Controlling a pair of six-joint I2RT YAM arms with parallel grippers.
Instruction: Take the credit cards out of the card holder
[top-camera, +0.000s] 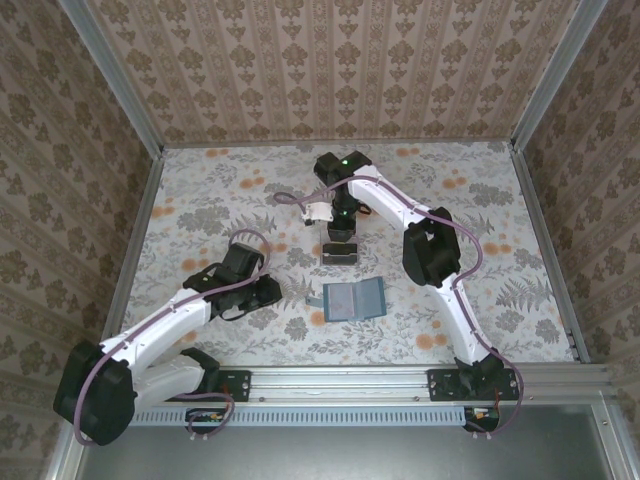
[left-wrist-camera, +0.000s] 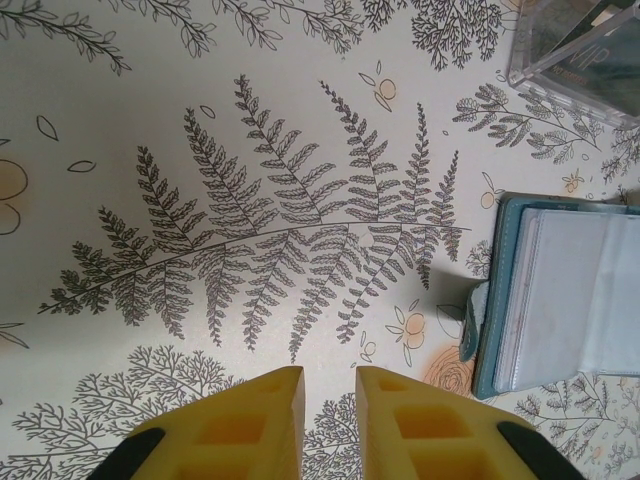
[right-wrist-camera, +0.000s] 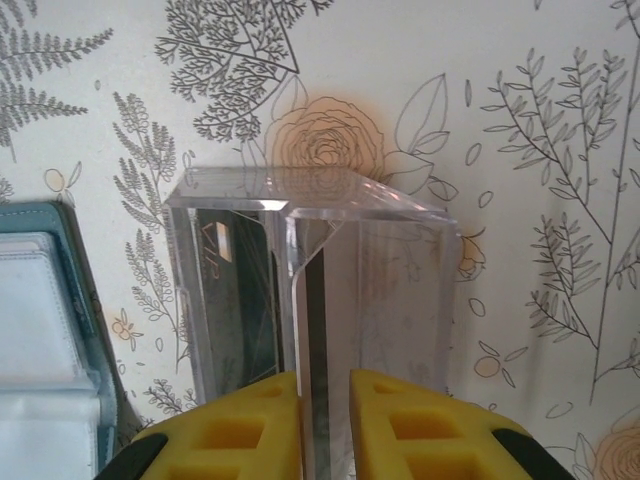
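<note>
A robot lab cell (a purpose-built booth): wallpapered panels (top-camera: 330, 60) in aluminium framing (top-camera: 115, 75) stand beyond the right gripper (top-camera: 340, 240), with a printed floral tabletop (top-camera: 500, 200) beneath it.

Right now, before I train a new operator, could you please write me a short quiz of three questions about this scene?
1. True or false: the card holder lies open.
2. Where does the credit card marked VIP stand? A) in the clear tray B) in the card holder C) flat on the tablecloth
3. Fill in: the left gripper holds ____.
Key: 1 true; 2 A; 3 nothing.
</note>
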